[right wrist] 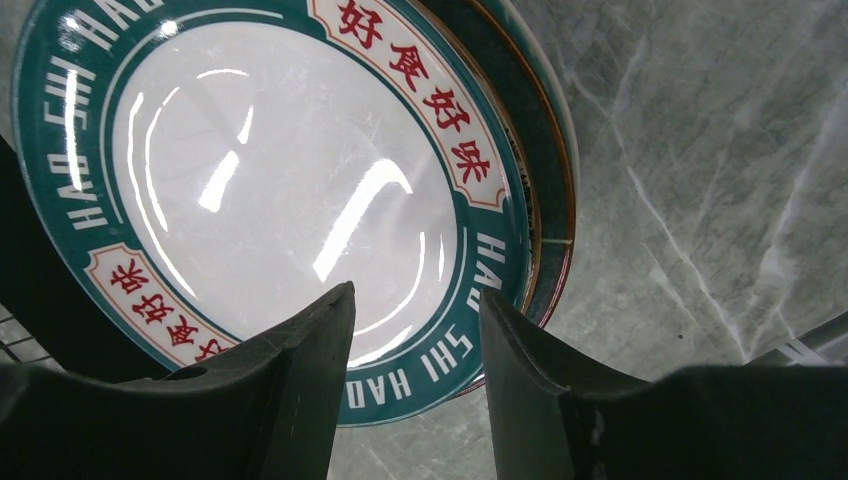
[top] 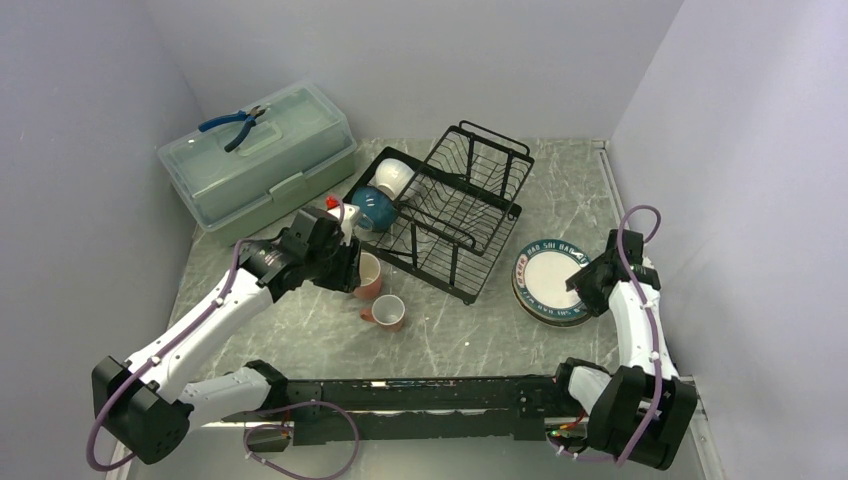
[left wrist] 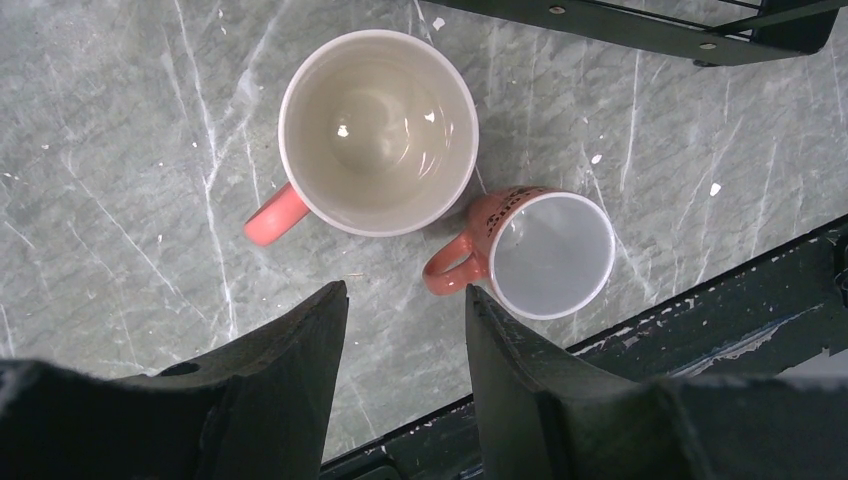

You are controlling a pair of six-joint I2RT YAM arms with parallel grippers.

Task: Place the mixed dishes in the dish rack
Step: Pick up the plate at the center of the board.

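Left tool (left wrist: 405, 292): jaws apart, nothing between them. It hangs over two pink mugs, the bigger mug (left wrist: 378, 130) and the smaller mug (left wrist: 553, 255). Both stand upright on the worktop (left wrist: 120, 150), just beside each other, handles on the tool's side, probably lined up for a handle or rim grab.

Right tool (right wrist: 415, 295): also parted and empty, over the near rim of the lettered plate (right wrist: 280, 190). That plate tops a flat stack, so its edge looks like the only hold.

The dish rack (top: 455, 210) sits between the arms, with a teal bowl (top: 372, 207) and a white bowl (top: 393, 177) at its left end.
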